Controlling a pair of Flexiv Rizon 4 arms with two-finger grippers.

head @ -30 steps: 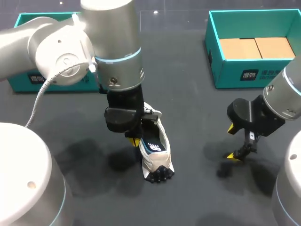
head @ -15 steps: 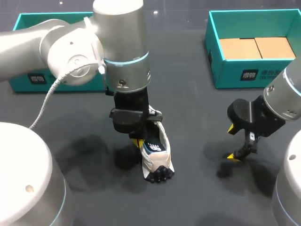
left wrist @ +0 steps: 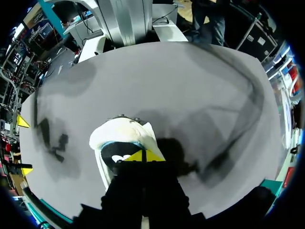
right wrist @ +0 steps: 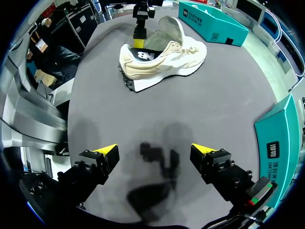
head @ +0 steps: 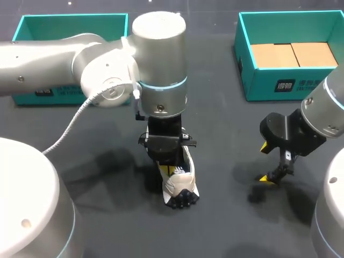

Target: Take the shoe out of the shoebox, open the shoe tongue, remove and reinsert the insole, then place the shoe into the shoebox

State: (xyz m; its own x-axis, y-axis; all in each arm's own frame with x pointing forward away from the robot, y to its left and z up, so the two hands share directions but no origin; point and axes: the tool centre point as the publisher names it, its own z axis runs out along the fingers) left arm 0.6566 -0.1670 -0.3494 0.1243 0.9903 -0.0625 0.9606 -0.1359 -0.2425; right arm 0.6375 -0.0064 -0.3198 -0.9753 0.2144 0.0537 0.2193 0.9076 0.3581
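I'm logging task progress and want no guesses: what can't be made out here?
- Heel and opening of the shoe: head view, covered by the left arm.
- Whether the left end effector holds anything: left wrist view, its own dark body blocks the inside of the shoe.
- Front wall of the left shoebox: head view, mostly behind the left arm.

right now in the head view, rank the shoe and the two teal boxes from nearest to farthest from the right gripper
From the right gripper:
1. right teal box, farther up the table on the same right side.
2. shoe, across at the table's middle, under the left arm.
3. left teal box, at the far left corner, beyond the shoe.
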